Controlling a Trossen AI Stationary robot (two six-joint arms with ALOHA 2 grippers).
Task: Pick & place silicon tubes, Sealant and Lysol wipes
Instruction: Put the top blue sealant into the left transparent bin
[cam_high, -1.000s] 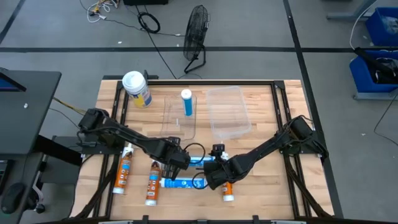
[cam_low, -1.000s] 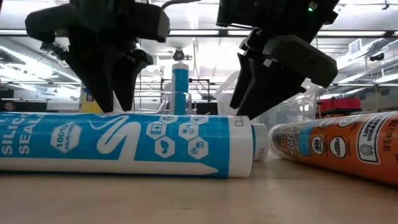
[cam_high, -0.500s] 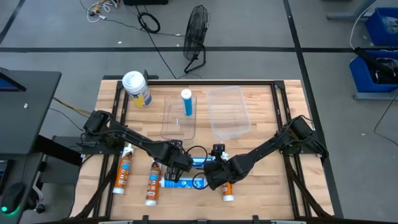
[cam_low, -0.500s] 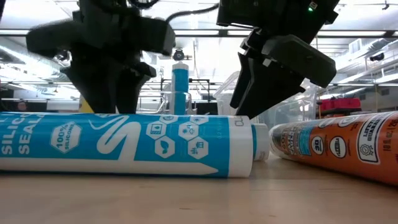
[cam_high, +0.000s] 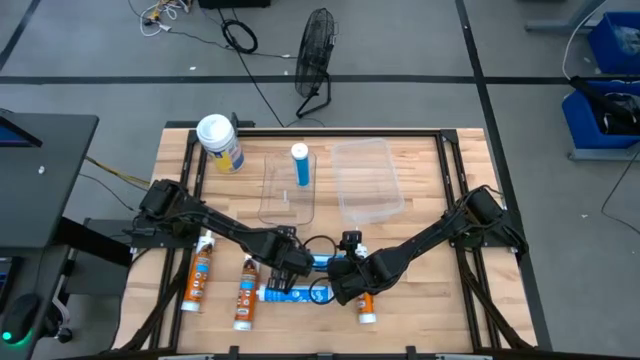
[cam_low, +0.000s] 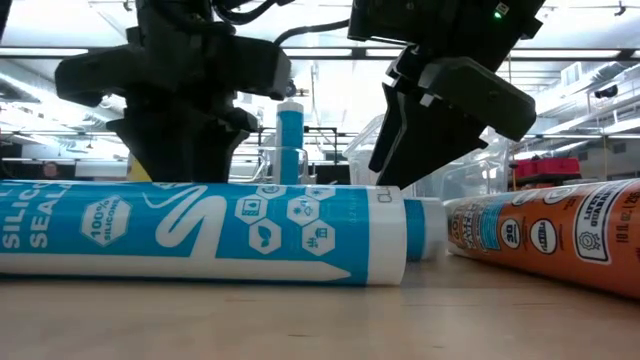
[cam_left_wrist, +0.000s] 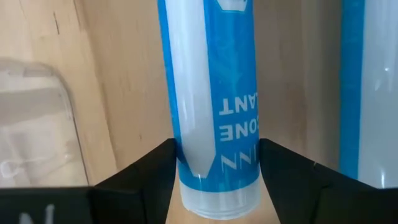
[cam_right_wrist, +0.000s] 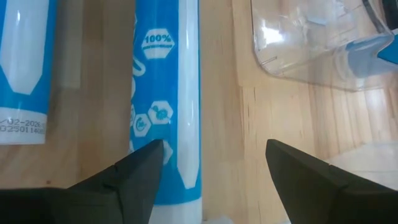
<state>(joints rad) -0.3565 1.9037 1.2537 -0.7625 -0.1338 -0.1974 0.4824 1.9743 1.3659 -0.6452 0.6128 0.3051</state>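
In the low view, the blue silicone tube (cam_low: 200, 232) runs off the left edge, cutting its label lettering, and the orange tube (cam_low: 555, 235) runs off the right. From above, both arms cover the blue tubes mid-table, and every label is too small to read.

High view straight down over the whole bench (cam_high: 420, 300), low view level at the bench's front edge, very near a blue tube (cam_low: 200, 232), both wrist views close above the blue tubes, shared with high view
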